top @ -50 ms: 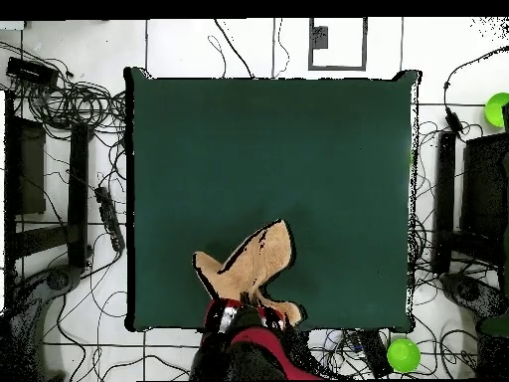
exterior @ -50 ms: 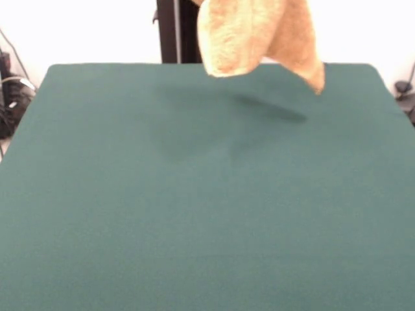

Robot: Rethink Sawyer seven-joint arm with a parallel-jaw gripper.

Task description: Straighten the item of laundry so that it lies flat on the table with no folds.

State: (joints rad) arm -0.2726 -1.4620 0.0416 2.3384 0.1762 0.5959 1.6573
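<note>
The item of laundry (exterior @ -50 ms: 259, 35), an orange-tan terry towel, hangs bunched in the air above the far part of the table (exterior @ -50 ms: 194, 214). Its lower corners dangle clear of the green surface and cast a shadow beneath. The top of the towel runs out of the front view, so the gripper is hidden there. From overhead the towel (top @ -50 ms: 249, 264) spreads out from the gripper (top @ -50 ms: 237, 316) near the table's (top @ -50 ms: 268, 149) bottom edge, left of centre. The red and black arm covers the gripper, which holds the towel aloft.
A black post (exterior @ -50 ms: 170, 31) stands behind the table's far edge. Cables (top @ -50 ms: 89, 179) and dark equipment lie on the floor around the table. Two green balls (top @ -50 ms: 403, 354) (top @ -50 ms: 497, 107) sit off the table's right side.
</note>
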